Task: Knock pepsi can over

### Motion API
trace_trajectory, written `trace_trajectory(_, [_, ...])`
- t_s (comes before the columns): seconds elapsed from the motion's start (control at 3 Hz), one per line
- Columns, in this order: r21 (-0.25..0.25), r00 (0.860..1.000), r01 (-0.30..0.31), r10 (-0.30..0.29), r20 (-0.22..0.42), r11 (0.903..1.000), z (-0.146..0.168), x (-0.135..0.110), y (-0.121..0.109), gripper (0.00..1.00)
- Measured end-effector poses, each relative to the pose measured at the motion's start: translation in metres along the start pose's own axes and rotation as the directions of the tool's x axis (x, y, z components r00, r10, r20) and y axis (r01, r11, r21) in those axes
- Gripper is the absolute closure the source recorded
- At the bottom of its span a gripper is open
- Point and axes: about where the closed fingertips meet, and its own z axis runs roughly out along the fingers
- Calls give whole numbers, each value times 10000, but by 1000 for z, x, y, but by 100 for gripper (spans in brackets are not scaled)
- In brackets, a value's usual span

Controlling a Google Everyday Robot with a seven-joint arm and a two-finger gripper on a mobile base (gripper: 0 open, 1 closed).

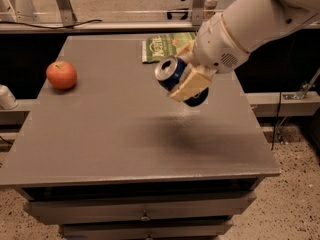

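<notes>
Camera view: my gripper [183, 78] grips the pepsi can [167, 70], which hangs tilted in the air over the bench [100, 144], nearer its right edge. I judge the tilt readies it to lie sideways.

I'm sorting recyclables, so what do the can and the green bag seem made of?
Pepsi can: probably painted metal, given its shiny silver top. Green bag: likely glossy plastic film, judging by its flat printed look. The hand grips the can, tilted, above the table.
</notes>
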Motion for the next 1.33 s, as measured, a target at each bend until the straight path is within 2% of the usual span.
trace_trajectory(0.33, [-1067,9760,717,-918,-1975,9917,20,27,33,100])
trace_trajectory(0.67, [-1696,9099,1221,-1785,-3743,9779,36,58,57,100])
trace_trajectory(1.0, [-1970,8489,1493,-2277,-4769,9690,46,77,69,100])
trace_trajectory(1.33, [-2075,8203,1441,-2341,-5218,9676,54,84,75,81])
